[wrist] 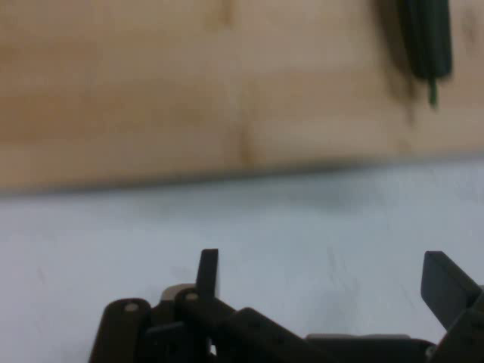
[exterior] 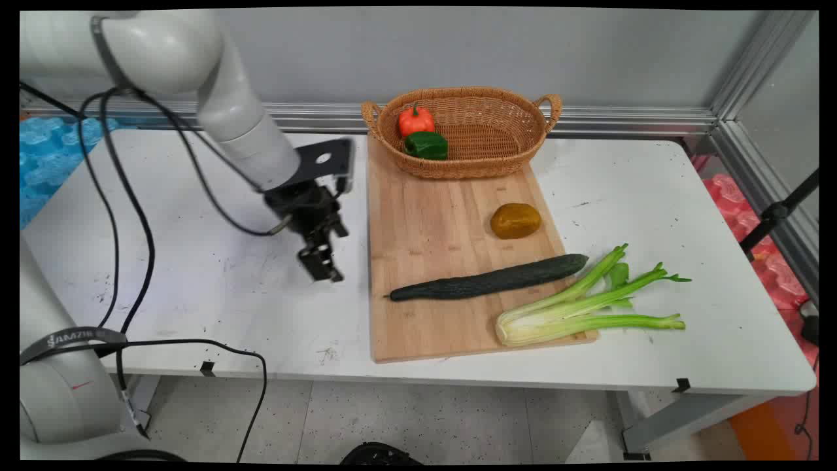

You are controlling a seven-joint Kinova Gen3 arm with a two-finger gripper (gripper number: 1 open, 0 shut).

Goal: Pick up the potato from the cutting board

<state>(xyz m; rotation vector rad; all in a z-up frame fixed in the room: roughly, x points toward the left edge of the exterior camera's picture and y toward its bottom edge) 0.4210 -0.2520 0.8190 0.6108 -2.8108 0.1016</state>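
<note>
Claw hovers empty, fingers apart, over the counter beside the cutting board's left edge. One cucumber, one potato, one celery bunch; basket holds two peppers.

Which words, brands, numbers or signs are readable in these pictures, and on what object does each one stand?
Lettering on the dark strap around the arm's lower link at the left edge: white capitals, too blurred to read with certainty.
No text shows on the basket, the cutting board, the vegetables, the table or the gripper.
Hand view: no text at all.
</note>
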